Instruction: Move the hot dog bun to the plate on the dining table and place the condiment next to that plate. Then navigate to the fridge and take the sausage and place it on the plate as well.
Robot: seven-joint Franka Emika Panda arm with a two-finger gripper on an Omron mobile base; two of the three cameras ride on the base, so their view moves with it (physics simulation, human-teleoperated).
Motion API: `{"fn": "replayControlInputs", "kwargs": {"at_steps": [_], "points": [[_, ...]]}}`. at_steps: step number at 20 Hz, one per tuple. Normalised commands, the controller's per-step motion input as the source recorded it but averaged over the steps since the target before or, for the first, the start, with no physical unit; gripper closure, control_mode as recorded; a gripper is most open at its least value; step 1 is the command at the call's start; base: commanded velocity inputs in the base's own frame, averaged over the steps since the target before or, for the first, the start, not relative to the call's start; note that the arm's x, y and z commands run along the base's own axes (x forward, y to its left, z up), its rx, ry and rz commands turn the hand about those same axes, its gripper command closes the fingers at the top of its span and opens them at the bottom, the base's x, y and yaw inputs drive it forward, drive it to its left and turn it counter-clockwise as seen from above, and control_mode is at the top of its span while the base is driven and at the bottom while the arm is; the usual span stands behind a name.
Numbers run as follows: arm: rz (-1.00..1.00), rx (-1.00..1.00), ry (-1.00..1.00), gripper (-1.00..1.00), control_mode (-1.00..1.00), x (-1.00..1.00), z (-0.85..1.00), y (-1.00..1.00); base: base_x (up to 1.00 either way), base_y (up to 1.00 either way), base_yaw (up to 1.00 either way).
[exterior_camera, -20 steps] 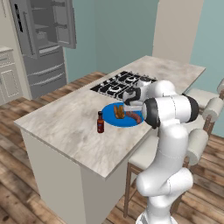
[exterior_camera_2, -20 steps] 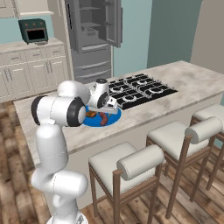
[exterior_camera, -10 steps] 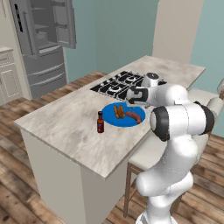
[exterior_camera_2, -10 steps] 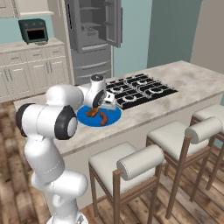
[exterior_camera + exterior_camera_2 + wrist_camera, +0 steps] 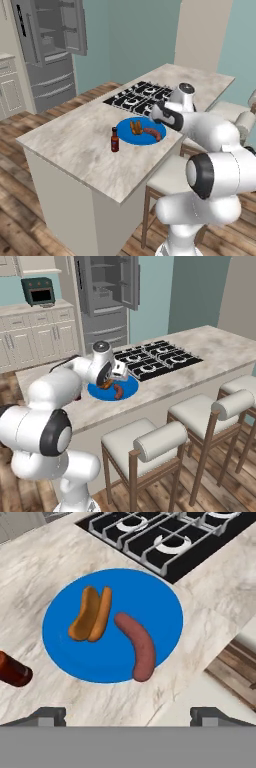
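The blue plate point(image 5: 150, 597) lies on the marble island with the hot dog bun point(image 5: 91, 614) and the reddish sausage point(image 5: 137, 646) side by side on it, apart from each other. The dark condiment bottle point(image 5: 12, 671) stands just off the plate's rim. My gripper point(image 5: 128, 716) hovers above the plate's near edge, open, with nothing between its fingers. From the left base view the gripper point(image 5: 156, 113) hangs over the plate's edge, clear of bun point(image 5: 135, 127), sausage point(image 5: 153, 133) and bottle point(image 5: 115, 140). From the right, my hand partly covers the bun point(image 5: 104, 386) beside the sausage point(image 5: 118, 391).
A black gas cooktop point(image 5: 160, 537) sits right behind the plate. The fridge point(image 5: 45, 45) stands with its doors open across the room. Padded bar stools point(image 5: 150, 441) line the island's near side, where the counter edge drops to wooden floor.
My hand has risen off the plate and drawn back toward my base, its jaws spreading a little wider. The sausage stays lying on the plate.
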Motion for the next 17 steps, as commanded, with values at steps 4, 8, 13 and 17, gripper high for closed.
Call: {"fn": "replayControlInputs", "kwargs": {"at_steps": [4, 8, 13, 17], "points": [[0.00, 0.03, -0.13, -1.00, -1.00, -0.85, 0.37, 0.08, 0.00, 0.00, 0.00], [0.00, 0.01, -0.14, -1.00, -1.00, -0.78, 0.44, 0.05, 0.00, 0.00, 0.00], [0.00, 0.00, -0.16, -1.00, -1.00, -0.53, 0.63, 0.00, 0.00, 0.00, 0.00], [0.00, 0.00, -0.14, -1.00, -1.00, -0.50, 0.65, 0.00, 0.00, 0.00, 0.00]]}}
